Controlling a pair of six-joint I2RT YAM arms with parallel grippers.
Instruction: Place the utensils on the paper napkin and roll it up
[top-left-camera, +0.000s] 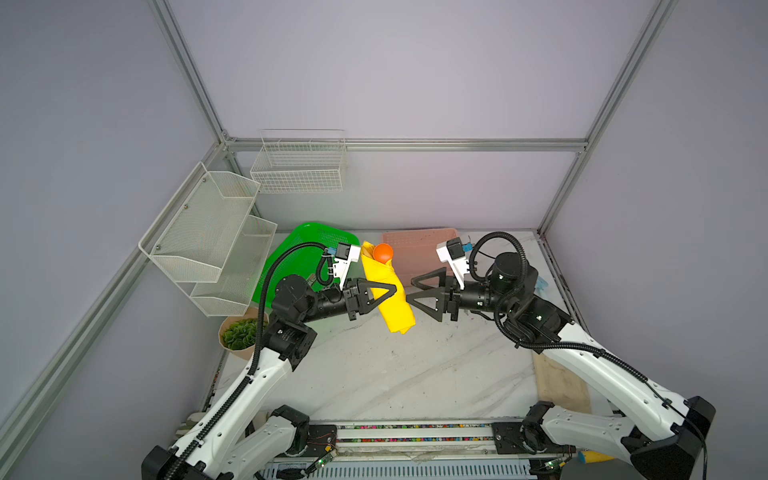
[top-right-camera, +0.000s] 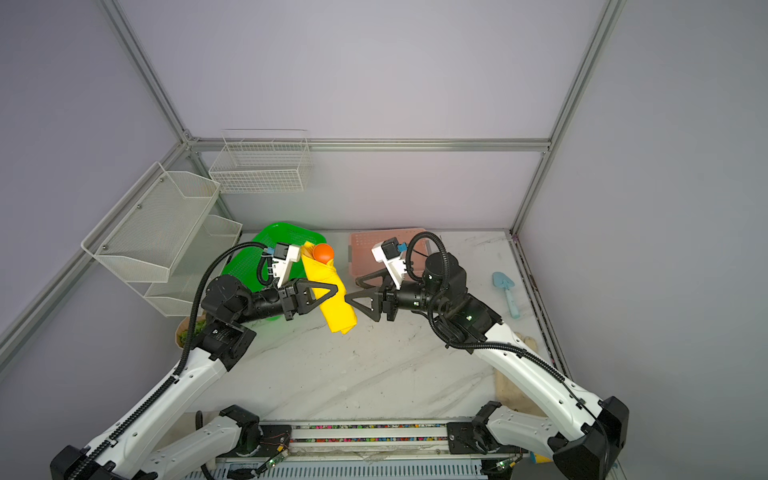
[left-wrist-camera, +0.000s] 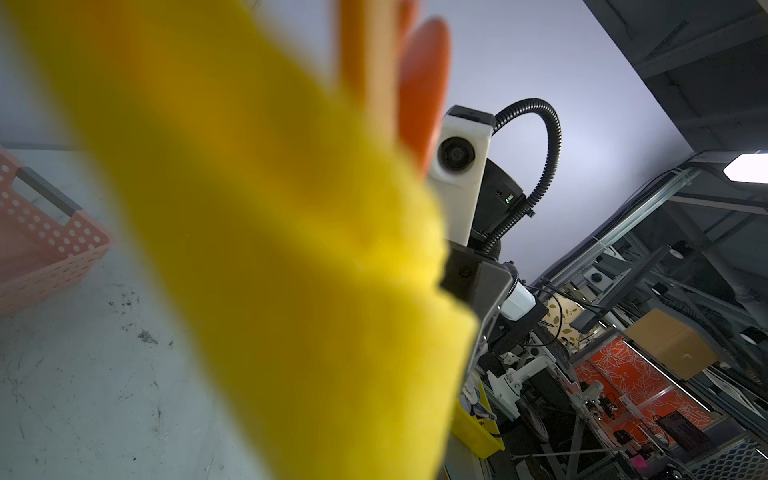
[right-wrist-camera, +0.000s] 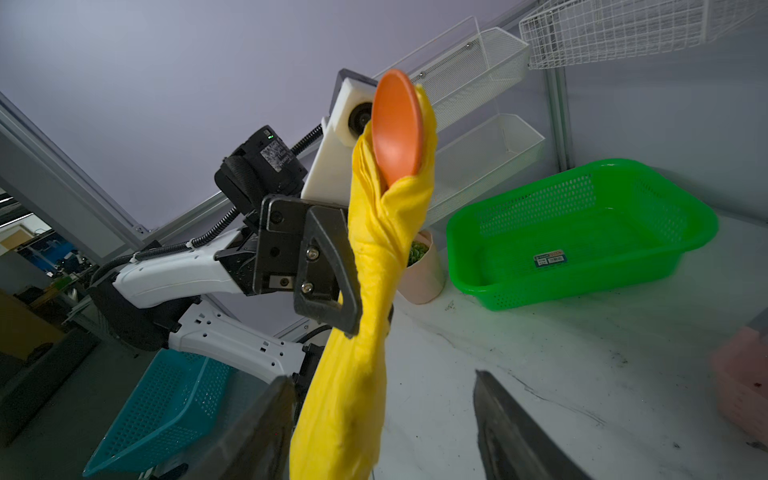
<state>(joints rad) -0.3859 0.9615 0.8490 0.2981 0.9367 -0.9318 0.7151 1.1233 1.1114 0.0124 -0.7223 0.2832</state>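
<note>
Both top views are lit softly and evenly from overhead: the pale lilac back wall (top-left-camera: 395, 83) is brightest toward twelve o'clock, the white marble-patterned tabletop (top-left-camera: 395, 374) carries only faint, soft-edged shadows, and the perforated green plastic basket (top-left-camera: 307, 245) at eleven o'clock is so saturated that its colour bleeds past the rim. Wide-angle lenses splay the silver aluminium frame posts (top-left-camera: 189, 70) outward toward the corners. In the left wrist view the rolled bright yellow paper napkin (left-wrist-camera: 270, 249) is a close, defocused smear and a white ceiling light panel (left-wrist-camera: 748, 168) is blown out.
</note>
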